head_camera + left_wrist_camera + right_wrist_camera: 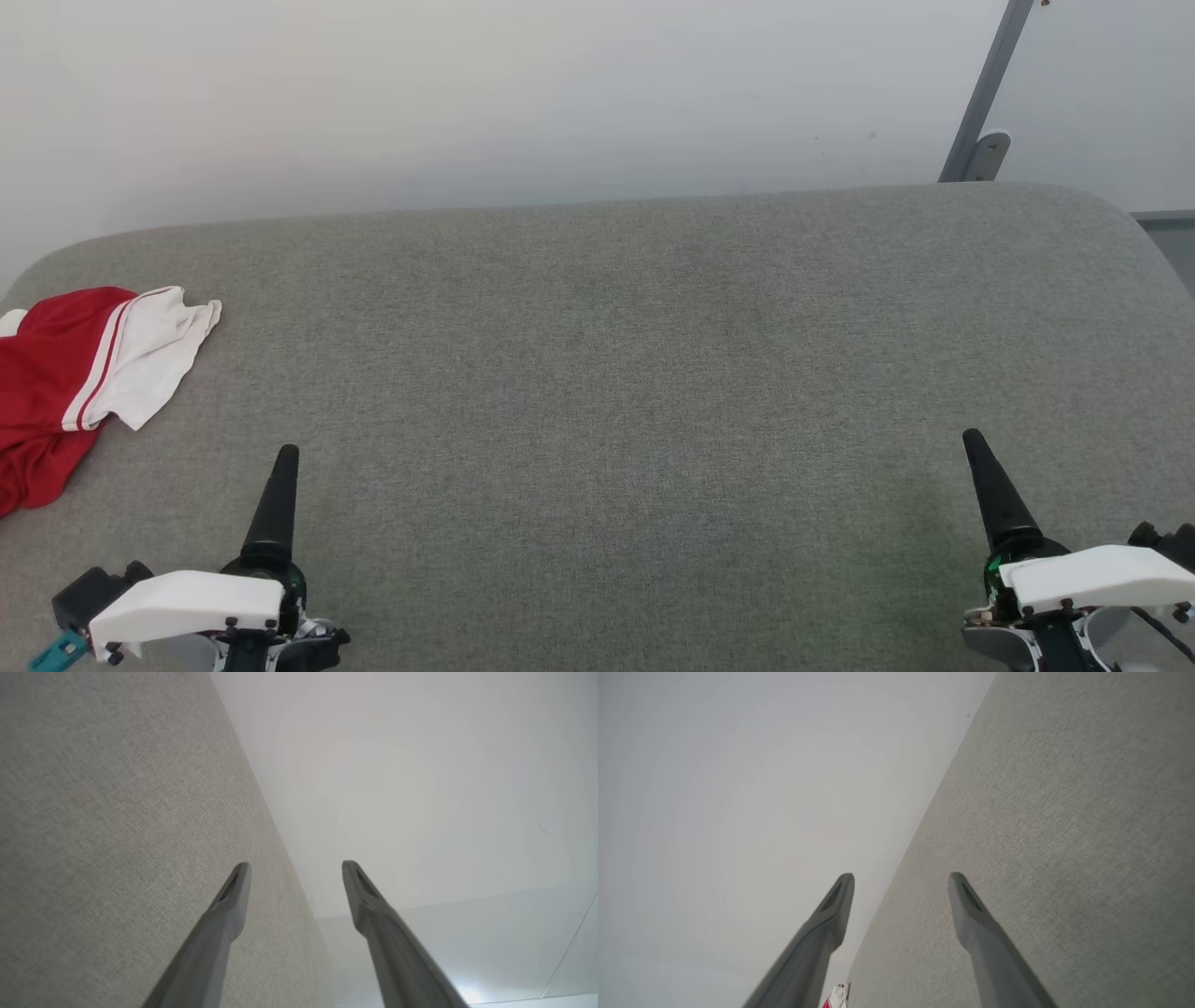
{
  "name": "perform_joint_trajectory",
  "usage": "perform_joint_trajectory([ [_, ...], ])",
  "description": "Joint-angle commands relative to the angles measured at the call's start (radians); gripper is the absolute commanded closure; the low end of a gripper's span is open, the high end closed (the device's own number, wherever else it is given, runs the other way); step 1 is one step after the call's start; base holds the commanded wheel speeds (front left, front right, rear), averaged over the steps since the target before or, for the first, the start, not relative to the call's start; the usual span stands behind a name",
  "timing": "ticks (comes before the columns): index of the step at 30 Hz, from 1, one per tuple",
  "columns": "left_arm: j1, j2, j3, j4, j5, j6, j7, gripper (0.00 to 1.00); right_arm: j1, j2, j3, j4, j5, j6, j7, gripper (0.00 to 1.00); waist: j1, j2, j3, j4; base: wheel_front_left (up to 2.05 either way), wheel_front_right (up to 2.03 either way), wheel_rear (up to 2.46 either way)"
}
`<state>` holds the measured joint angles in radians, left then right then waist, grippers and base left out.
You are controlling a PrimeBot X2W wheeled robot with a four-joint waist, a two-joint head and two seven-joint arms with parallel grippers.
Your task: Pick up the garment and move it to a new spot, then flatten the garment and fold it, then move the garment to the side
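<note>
The red garment lies crumpled at the far left edge of the grey upholstered surface, a white sleeve end with red-and-white stripe trim spread toward the middle; part of it runs off the head view. A small red and white scrap of the garment peeks in at the bottom of the right wrist view. My left gripper hovers low at the front left, right of the garment and apart from it; in its wrist view the left gripper is open and empty. At the front right, my right gripper is open too, the right gripper holding nothing.
A pale wall rises behind the surface's rounded back edge. A grey metal post with a bracket stands at the back right.
</note>
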<state>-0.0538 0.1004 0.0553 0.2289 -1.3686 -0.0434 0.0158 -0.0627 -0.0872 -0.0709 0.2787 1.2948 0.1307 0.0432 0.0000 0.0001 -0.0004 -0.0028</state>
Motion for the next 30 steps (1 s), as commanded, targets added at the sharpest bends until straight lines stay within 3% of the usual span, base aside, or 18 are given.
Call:
perform_joint_trajectory([
  [1, -0.016, 0.014, -0.007, -0.020, 0.038, 0.004, -0.009, 0.00, -0.027, -0.012, 0.000, -0.010, -0.042, 0.000, -0.008, 0.00, 0.0000, -0.0001, 0.000, 0.000, 0.00, 0.00, 0.00],
  [11, -0.018, 0.046, -0.049, -0.012, 0.239, 0.020, -0.045, 0.00, -0.031, -0.010, -0.003, -0.017, -0.223, 0.000, -0.034, 0.00, 0.0000, -0.0001, -0.001, 0.000, 0.00, 0.00, 0.00],
  [30, -0.005, 0.056, -0.066, -0.009, 0.463, -0.020, -0.111, 0.00, -0.021, -0.023, 0.005, -0.036, -0.450, 0.000, -0.075, 0.00, 0.0000, -0.0001, -0.001, -0.002, 0.00, 0.00, 0.00],
])
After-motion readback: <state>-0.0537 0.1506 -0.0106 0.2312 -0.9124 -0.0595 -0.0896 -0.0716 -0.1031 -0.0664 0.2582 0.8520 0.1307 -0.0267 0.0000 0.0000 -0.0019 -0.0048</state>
